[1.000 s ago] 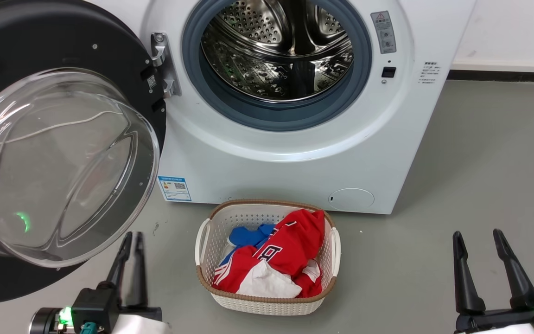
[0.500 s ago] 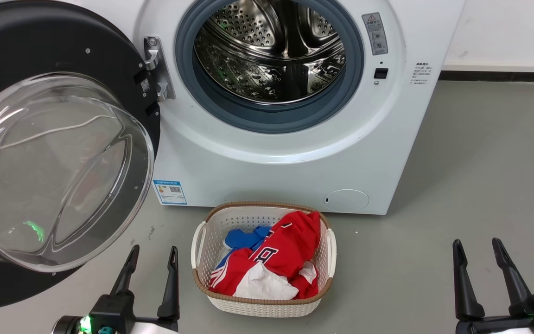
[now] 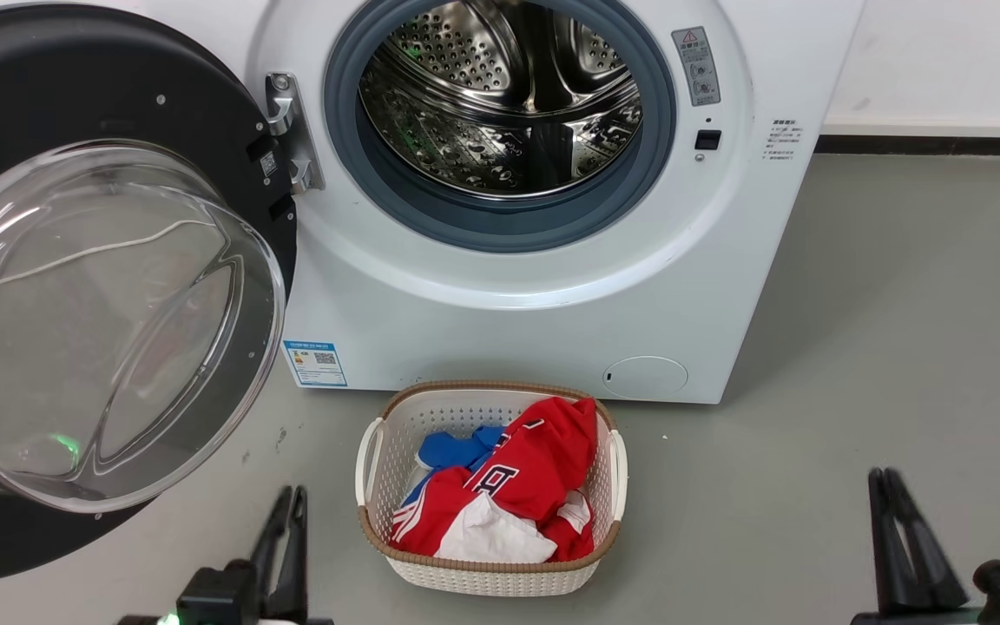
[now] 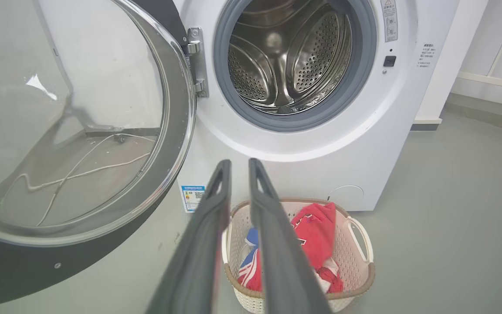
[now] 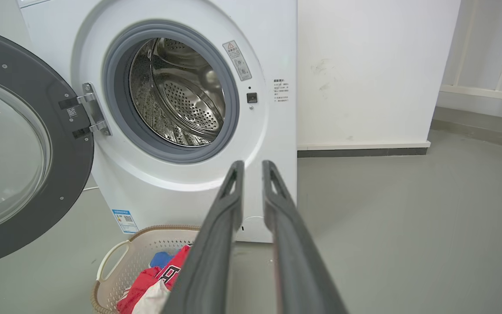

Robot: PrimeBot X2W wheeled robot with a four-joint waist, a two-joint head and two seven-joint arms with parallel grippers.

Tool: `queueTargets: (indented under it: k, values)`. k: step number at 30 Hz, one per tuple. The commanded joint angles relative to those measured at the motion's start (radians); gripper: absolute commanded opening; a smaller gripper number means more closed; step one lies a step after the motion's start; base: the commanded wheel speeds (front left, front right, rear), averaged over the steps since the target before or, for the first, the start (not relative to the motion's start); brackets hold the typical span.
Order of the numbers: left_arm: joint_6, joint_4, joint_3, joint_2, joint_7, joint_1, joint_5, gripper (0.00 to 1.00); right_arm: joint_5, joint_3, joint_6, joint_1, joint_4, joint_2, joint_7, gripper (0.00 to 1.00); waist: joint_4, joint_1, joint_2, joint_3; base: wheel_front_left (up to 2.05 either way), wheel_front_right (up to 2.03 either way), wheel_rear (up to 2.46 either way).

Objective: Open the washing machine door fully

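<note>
The door (image 3: 109, 321) is a large round disc of glossy black plastic with a bulging bowl of clear glass at its centre. The glass carries pale reflections and a small green glint low down. It stands wide open at 9 o'clock of the drum mouth, inner face toward the head camera, lying at 8 to 11 o'clock in the head view. A bright metal hinge (image 3: 290, 130) joins it to the white machine (image 3: 552, 321), whose front is smooth and gently dished. The drum (image 3: 500, 95) is shiny perforated steel with raised ribs, ringed by a grey rubber seal (image 3: 500, 227). A small round white cover (image 3: 645, 378) sits at 5 o'clock of the front and a blue label (image 3: 315, 363) at 7 o'clock.

On the matt grey floor (image 3: 899, 304), at 6 o'clock from the machine, a cream latticed plastic basket (image 3: 491, 577) with a brown woven rim holds crumpled red, white and blue clothes (image 3: 543, 460).

The left gripper (image 3: 290, 499) sits low at 7 o'clock, its long dark tapering fingers pointing up the view, clear of the door. Its wrist view shows the fingers (image 4: 216, 205) with a narrow slit between them, holding nothing. The right gripper (image 3: 884, 477) sits low at 5 o'clock, blurred there. In its wrist view the fingers (image 5: 229, 205) stand narrowly apart and empty, aimed at the machine's lower right corner
</note>
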Motion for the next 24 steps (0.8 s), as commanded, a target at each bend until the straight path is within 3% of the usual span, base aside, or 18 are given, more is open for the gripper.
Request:
queueTargets:
  k: [1,24]
  values:
    - [-0.001,0.005,0.003,0.000,0.004,-0.002,-0.014,0.00,0.013,0.001,0.000,0.000,0.003,0.000,0.002,0.00,0.000,0.0000,-0.0001,0.000,0.00,0.00,0.00]
    - [-0.029,0.039,0.044,-0.001,0.110,-0.065,-0.446,0.00,0.451,0.012,0.000,-0.085,0.078,-0.024,0.083,0.00,-0.006,0.0000,-0.0001,0.004,0.00,0.00,0.00]
